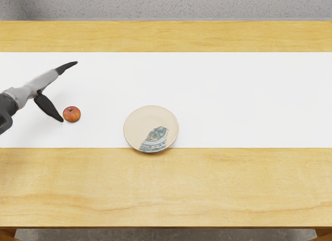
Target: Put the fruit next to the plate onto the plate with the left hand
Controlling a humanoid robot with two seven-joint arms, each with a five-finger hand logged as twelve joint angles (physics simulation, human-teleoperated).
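A small red-orange apple (71,114) lies on the white runner, left of a cream plate (148,122) with a blue patterned patch. The plate holds nothing. My left hand (58,92) comes in from the left edge and is open: the fingers (66,68) stretch up and to the right, the thumb (49,108) points down right with its tip just beside the apple's left side. The apple sits below the fingers and is not grasped. The right arm does not show.
A white runner (233,96) crosses the wooden table (166,189) from left to right. The table's far edge meets a grey wall at the top.
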